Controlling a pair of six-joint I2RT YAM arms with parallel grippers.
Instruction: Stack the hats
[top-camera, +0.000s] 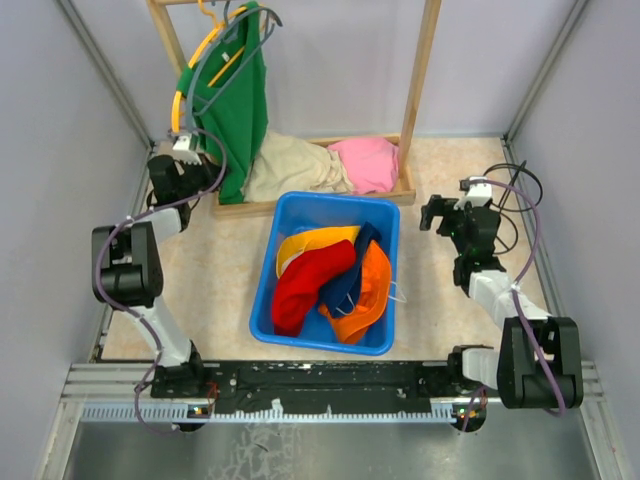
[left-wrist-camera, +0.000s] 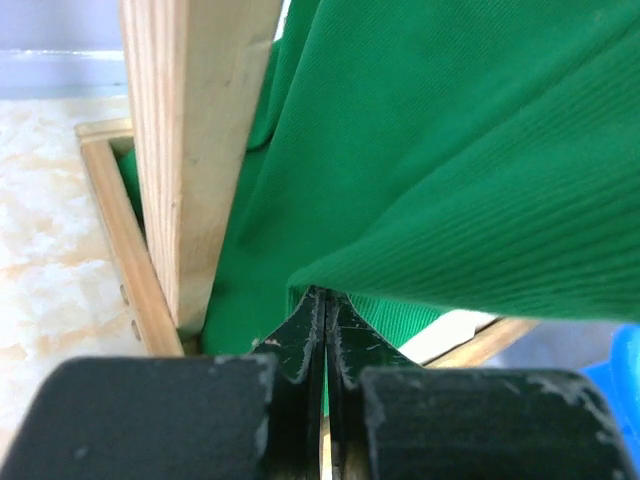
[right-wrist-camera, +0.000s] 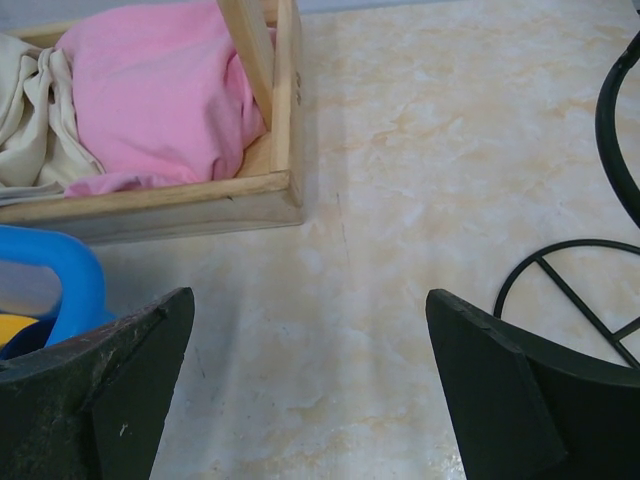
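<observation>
four soft cloth bucket hats (top-camera: 335, 280), red (top-camera: 305, 285), yellow-orange (top-camera: 300, 243), navy blue (top-camera: 352, 268) and bright orange (top-camera: 370, 292), lie jumbled in a blue plastic bin (top-camera: 335, 198), right of the left claw (left-wrist-camera: 325, 295) and left of the right claw (right-wrist-camera: 310, 310), which hangs spread above the tabletop (right-wrist-camera: 450, 150). the left claw is pressed together at the hem of the green tank top (left-wrist-camera: 450, 150), beside a wooden rack post (left-wrist-camera: 190, 150); if cloth is caught, pulling back could drag the garment down.

Bright even light w/ soft shadows
</observation>
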